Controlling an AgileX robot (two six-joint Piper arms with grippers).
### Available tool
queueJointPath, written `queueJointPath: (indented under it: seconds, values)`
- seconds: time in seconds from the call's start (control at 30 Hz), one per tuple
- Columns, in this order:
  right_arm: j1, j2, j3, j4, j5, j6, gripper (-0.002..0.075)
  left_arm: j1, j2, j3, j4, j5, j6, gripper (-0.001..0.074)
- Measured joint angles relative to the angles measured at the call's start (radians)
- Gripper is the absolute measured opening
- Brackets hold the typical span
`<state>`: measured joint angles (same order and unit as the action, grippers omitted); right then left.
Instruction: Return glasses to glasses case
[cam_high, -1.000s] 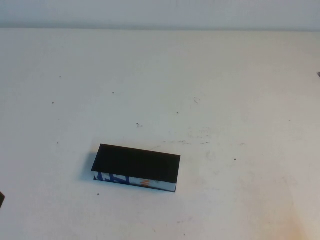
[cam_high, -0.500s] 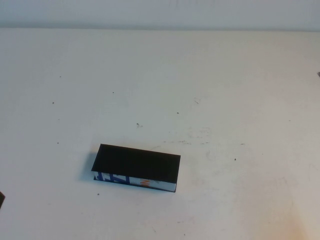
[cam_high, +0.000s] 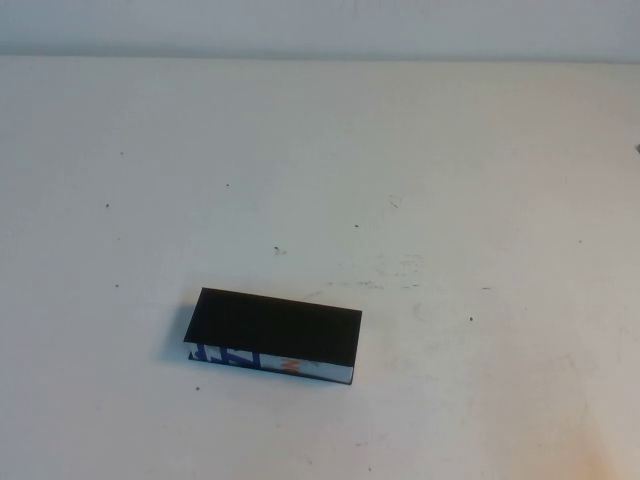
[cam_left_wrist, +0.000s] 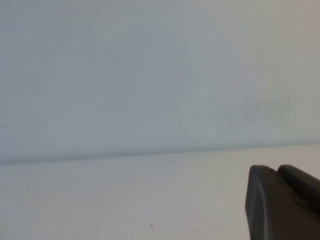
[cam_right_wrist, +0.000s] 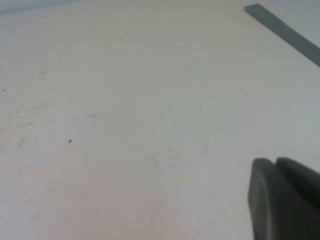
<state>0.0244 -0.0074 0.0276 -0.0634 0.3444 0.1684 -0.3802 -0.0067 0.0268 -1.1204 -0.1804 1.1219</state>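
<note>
The glasses case lies on the white table, left of centre and near the front in the high view. Its black top faces up and its blue, white and orange patterned edge faces me. The glasses are not in view. Neither gripper shows in the high view. In the left wrist view my left gripper is shut and empty, over bare table facing the back wall. In the right wrist view my right gripper is shut and empty over bare table. The case is in neither wrist view.
The white table has small dark specks and scuffs. Its far edge meets a pale wall. A grey strip lies at the table's edge in the right wrist view. A small dark object shows at the right border.
A small dark bit of the left arm at the lower left edge of the high view has moved out of view. The case has not moved.
</note>
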Motion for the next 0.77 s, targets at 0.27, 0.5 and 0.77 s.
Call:
queueJointPath:
  seconds: [0.27, 0.5, 0.77]
  values:
    - [0.0, 0.0, 0.0, 0.002, 0.0, 0.0, -0.0011, 0.263, -0.002, 0.0, 0.93, 0.228, -0.832, -0.0001]
    - [0.0, -0.002, 0.0, 0.004, 0.0, 0.0, -0.0011, 0.351, -0.004, 0.0, 1.095, 0.53, -0.966, -0.0001]
    - [0.0, -0.002, 0.0, 0.004, 0.0, 0.0, -0.0011, 0.351, -0.004, 0.0, 1.109, 0.543, -0.971, -0.0001]
